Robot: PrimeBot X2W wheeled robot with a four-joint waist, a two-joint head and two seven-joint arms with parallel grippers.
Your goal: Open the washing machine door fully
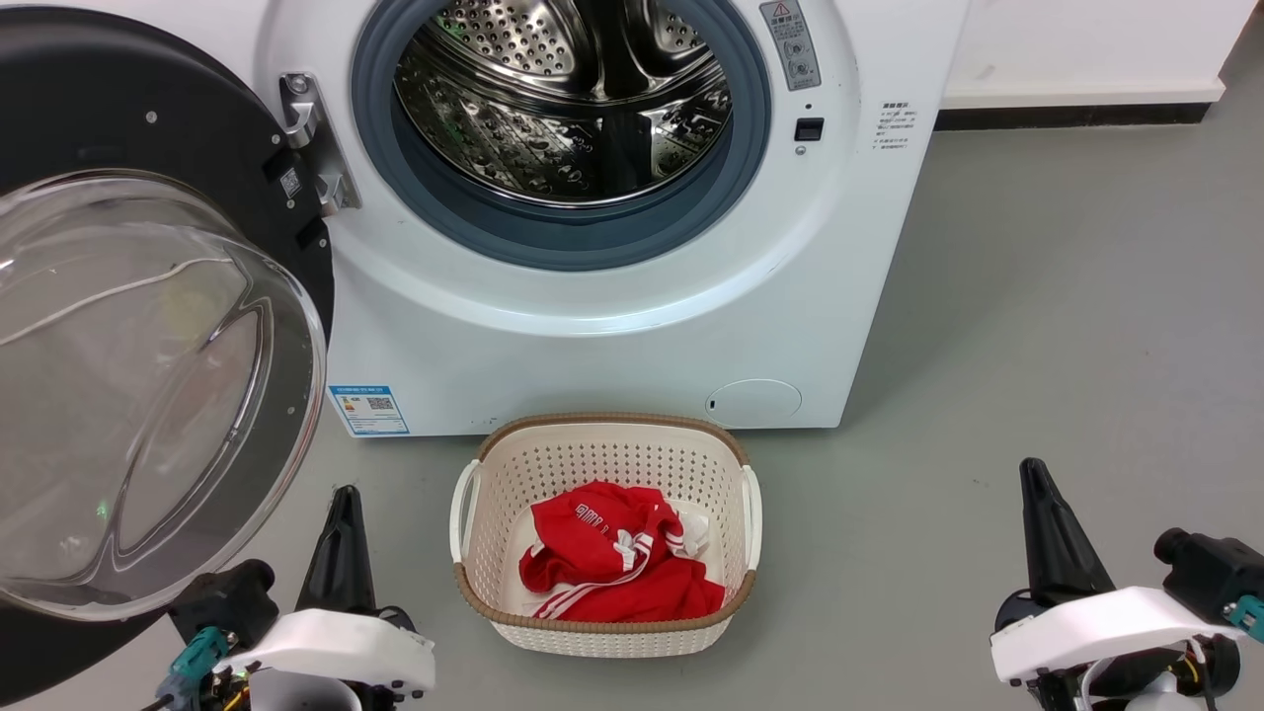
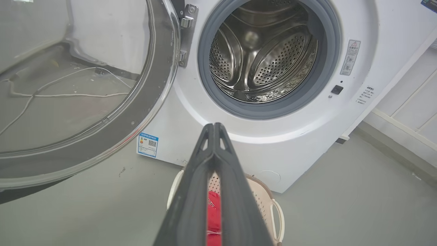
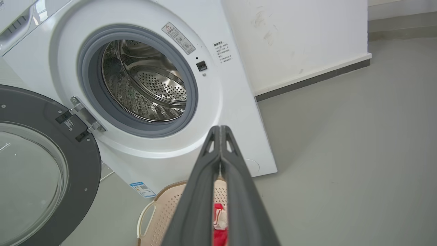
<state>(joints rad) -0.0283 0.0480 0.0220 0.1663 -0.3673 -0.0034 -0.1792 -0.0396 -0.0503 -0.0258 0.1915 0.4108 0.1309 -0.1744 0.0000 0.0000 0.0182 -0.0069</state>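
On the head view's left, washing machine door (image 1: 148, 395) is hanging wide open off its hinge (image 1: 311, 148), with its glass bowl looming just beside left gripper (image 1: 343, 499). Right gripper (image 1: 1033, 474) is sitting well apart.

Left wrist view: jaws are pressing together, holding nothing. Raising this arm carelessly is risking a knock on the glass.

Right wrist view: jaws are likewise meeting, empty. Door is looking fully open, though it could be drifting back toward the drum (image 3: 143, 85).

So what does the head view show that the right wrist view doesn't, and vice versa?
Head view, not right wrist: the left gripper, shut, and the whole laundry basket. Right wrist, not head: scuff marks on the white wall. Both: the washing machine door swung open at the left, the steel drum, the red garment and the shut right gripper.
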